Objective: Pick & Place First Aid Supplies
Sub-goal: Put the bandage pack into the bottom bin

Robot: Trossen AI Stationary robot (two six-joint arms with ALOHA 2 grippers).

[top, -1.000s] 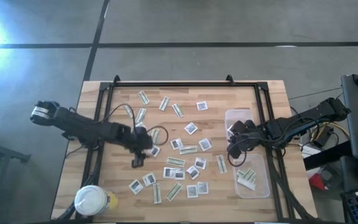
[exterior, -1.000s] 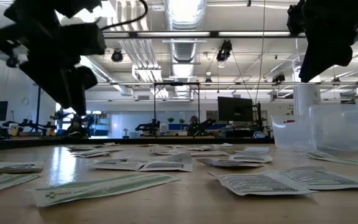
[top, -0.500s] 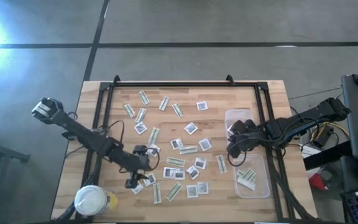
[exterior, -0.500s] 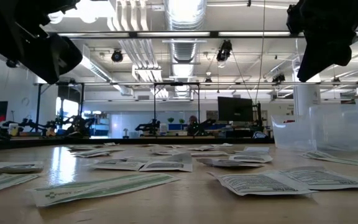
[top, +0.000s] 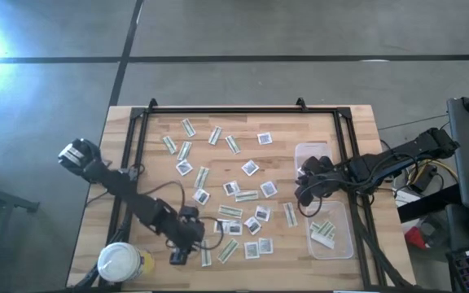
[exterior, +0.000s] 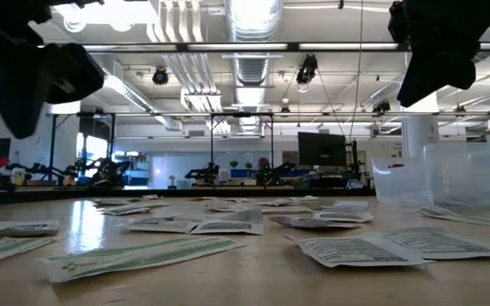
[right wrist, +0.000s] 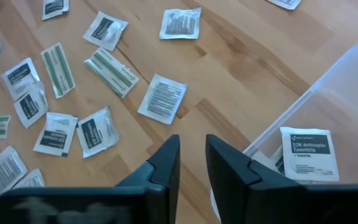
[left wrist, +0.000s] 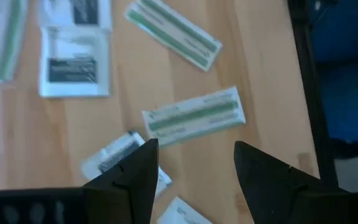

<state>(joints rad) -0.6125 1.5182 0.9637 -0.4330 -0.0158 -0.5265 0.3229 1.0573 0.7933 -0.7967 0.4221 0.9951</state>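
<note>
Holding packets, clear tub, left claw spread, right claw narrowly parted, empty

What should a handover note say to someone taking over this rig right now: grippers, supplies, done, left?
Left gripper: open, empty, above the packets at the table's near-left edge, beside the white-lidded jar.
Right gripper: fingers narrowly apart, nothing between them, by the clear tubs on the right.
Supplies: most square white packets and green strips lie scattered mid-table.
Done: a few packets, including a towelette packet, sit in the tubs.
Left: the many loose ones.
</note>
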